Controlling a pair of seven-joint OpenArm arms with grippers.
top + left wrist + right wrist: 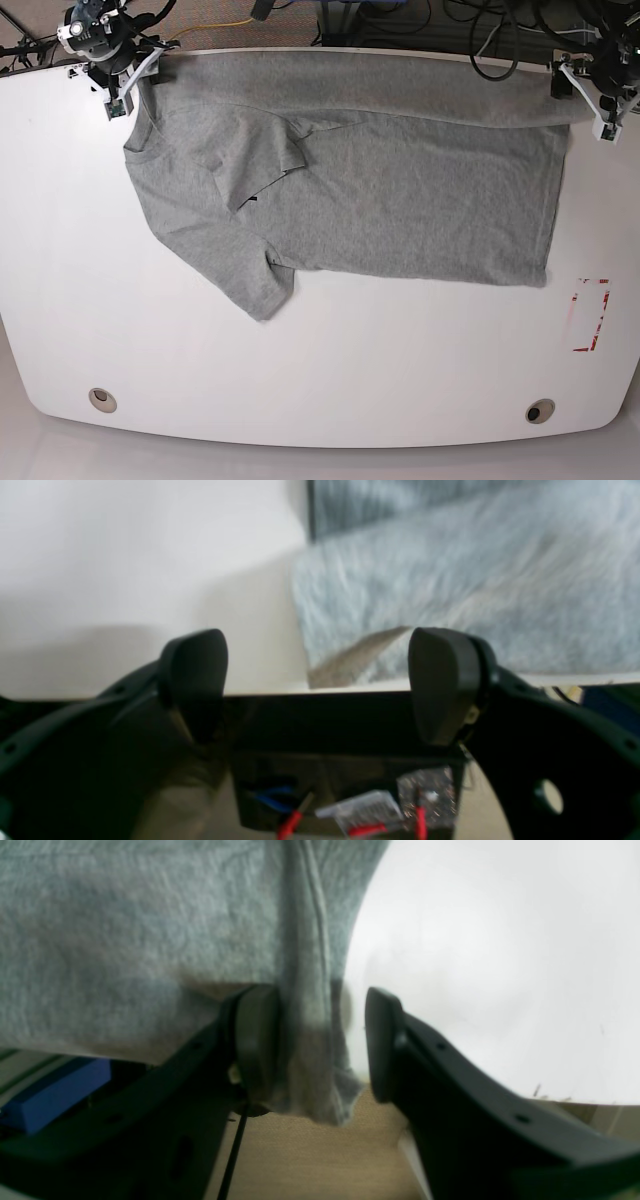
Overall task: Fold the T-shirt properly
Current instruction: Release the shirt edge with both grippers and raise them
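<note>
The heather-grey T-shirt (400, 200) lies spread on the white table (300, 370), its far long edge folded over toward the middle and one sleeve pointing to the front left. My right gripper (120, 100) is at the shirt's back left corner. In the right wrist view this gripper (320, 1045) is open, with a hanging fold of the shirt (310, 990) between the jaws; the fold touches one finger (255, 1035) only. My left gripper (606, 118) is at the back right corner. In the left wrist view it (320, 680) is open and empty, over the shirt's (475, 580) corner.
The table's back edge runs just behind both grippers, with cables and floor beyond it. A red marking (590, 315) is on the table at the right. Two round holes (100, 399) (540, 411) sit near the front edge.
</note>
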